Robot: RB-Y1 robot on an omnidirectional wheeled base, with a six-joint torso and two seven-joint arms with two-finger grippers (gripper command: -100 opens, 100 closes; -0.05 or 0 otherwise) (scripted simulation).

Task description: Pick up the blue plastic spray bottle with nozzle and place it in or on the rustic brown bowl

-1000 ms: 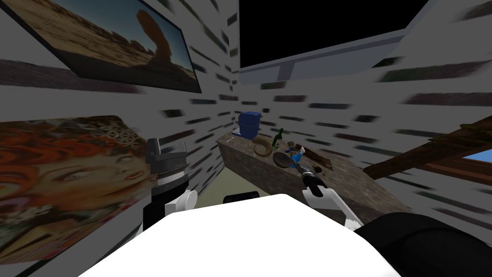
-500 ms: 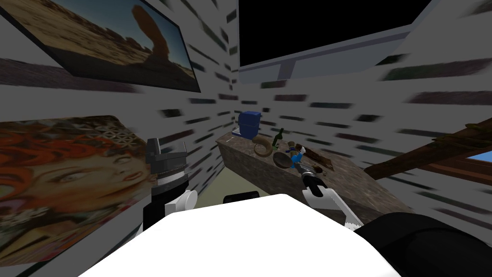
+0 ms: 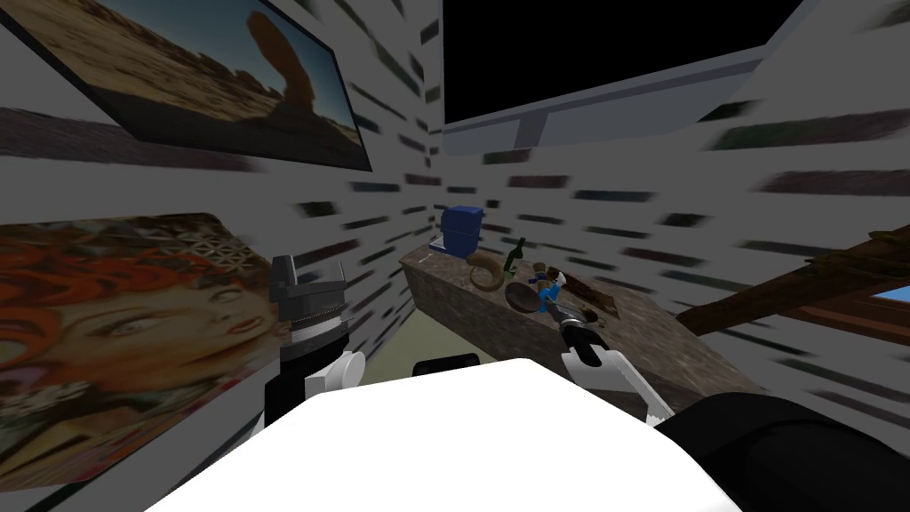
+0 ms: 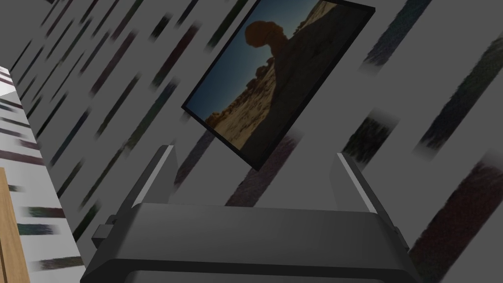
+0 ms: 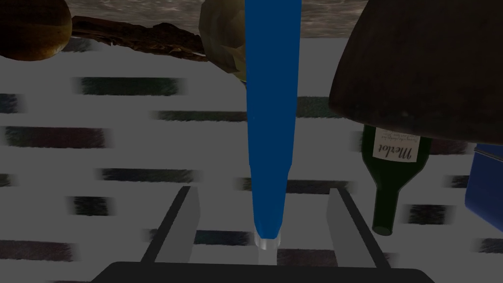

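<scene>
The right gripper [image 5: 264,191] reached out over the mottled brown tabletop [image 3: 662,356], and its two light grey fingers [image 5: 184,221] stood spread. The slim blue plastic spray bottle [image 5: 272,98] ran lengthwise down the gap between them, touching neither. Its narrow end, tipped with a pale cap, lay close to the dark gripper body. Its far end passed beyond the picture's edge, so what it rested on could not be told.

Just beside the spray bottle sat the dark, rustic brown bowl [image 5: 422,73], its rounded wall bulging close to the camera. In the head view the bottle showed as a small blue shape at the bowl's right side, at the fingertips. A dark green glass wine bottle with a white label [image 5: 390,186] stood beyond the bowl, and a blue boxy container [image 3: 462,229] stood at the tabletop's far end. A curved, horn-shaped tan piece [image 3: 484,269] lay near the bowl. A dull olive lump [image 5: 223,39] sat behind the spray bottle, with a flat dark brown slab [image 5: 137,37] beside it.

The left gripper [image 4: 255,152] was raised at the robot's left side, well apart from the tabletop, its fingers spread and bare.
</scene>
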